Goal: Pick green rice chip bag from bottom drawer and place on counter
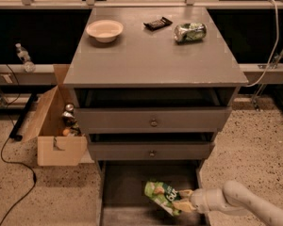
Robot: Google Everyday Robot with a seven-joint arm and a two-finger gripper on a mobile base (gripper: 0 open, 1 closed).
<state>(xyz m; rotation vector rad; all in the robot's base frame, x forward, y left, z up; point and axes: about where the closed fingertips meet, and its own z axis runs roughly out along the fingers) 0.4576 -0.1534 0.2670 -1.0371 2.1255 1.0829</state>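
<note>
1. The gripper [181, 199] is at the bottom of the frame, right of the middle, inside the open bottom drawer [127, 185].
2. Its two tan fingers [185, 192] are closed on the right end of the green rice chip bag [160, 195], one finger above the edge and one below.
3. The bag lies tilted in the right half of the drawer, with its left end higher in the picture and its white letters turned up.
4. I cannot tell if the bag touches the drawer floor or is a little above it.
5. The white arm [245, 205] comes in from the lower right corner of the frame.
6. The counter [155, 60] fills the upper middle, and the bag is well apart from it.
7. On the counter there are a pale bowl [104, 30] at the upper left, a small black object [158, 23] near the back edge, and a crushed can [190, 32] at the upper right.
8. The two drawers with knobs [153, 123] are partly pulled out.
9. A cardboard box [54, 135] stands on the floor at the left of the cabinet.
</note>
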